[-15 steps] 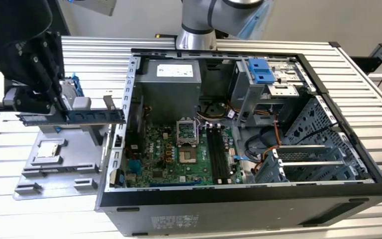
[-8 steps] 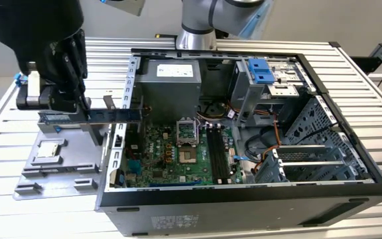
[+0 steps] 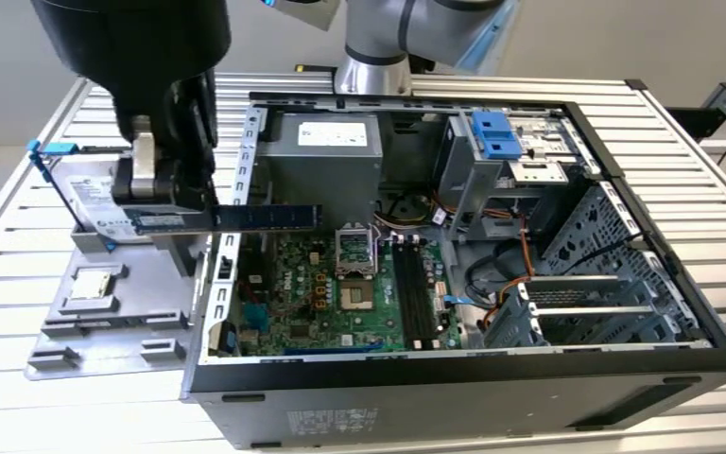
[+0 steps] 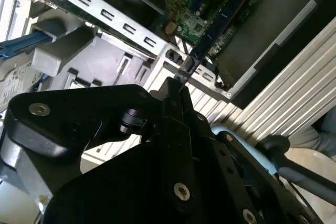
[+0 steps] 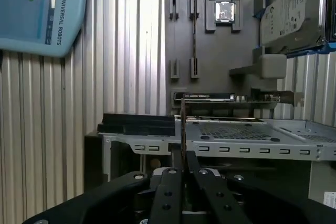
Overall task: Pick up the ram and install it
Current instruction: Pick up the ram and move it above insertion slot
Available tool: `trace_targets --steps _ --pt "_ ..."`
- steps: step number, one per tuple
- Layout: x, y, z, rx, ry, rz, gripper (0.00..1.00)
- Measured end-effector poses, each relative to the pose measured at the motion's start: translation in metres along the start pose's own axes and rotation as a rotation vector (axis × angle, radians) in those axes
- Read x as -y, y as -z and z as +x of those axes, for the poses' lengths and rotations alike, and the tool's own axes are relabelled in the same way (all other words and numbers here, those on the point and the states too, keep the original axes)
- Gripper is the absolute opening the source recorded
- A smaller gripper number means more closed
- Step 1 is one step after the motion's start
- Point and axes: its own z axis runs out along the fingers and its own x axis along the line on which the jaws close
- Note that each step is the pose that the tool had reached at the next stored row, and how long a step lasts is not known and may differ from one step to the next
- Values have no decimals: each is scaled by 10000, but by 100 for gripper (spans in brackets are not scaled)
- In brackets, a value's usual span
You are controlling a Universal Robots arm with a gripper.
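In the exterior view the ram [image 3: 256, 218], a long dark blue stick with a white label, hangs level over the exterior view's left wall of the open computer case [image 3: 464, 364]. My gripper [image 3: 167, 214] is shut on the ram's end nearer the exterior view's left. The free end reaches over the green motherboard [image 3: 300, 284]. The black memory slots [image 3: 414, 288] lie further to the exterior view's right. In both wrist views the ram [image 4: 207, 32] [image 5: 182, 129], edge-on in the first and with its blue face at a slant in the second, runs out from between the black fingers [image 4: 169, 92] [image 5: 171, 169].
A grey fixture plate [image 3: 98, 326] beside the case carries a small square chip [image 3: 92, 282] and a silver hard drive with a blue bracket [image 3: 86, 203]. Inside the case are a power supply [image 3: 325, 151], drive cages [image 3: 514, 151] and loose cables [image 3: 514, 274]. The slatted table [image 3: 10, 284] surrounds it.
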Motion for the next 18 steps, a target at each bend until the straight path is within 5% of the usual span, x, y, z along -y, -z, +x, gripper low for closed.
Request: trace_targets --steps 18 --pt "664 16 -21 0 -1 0 0"
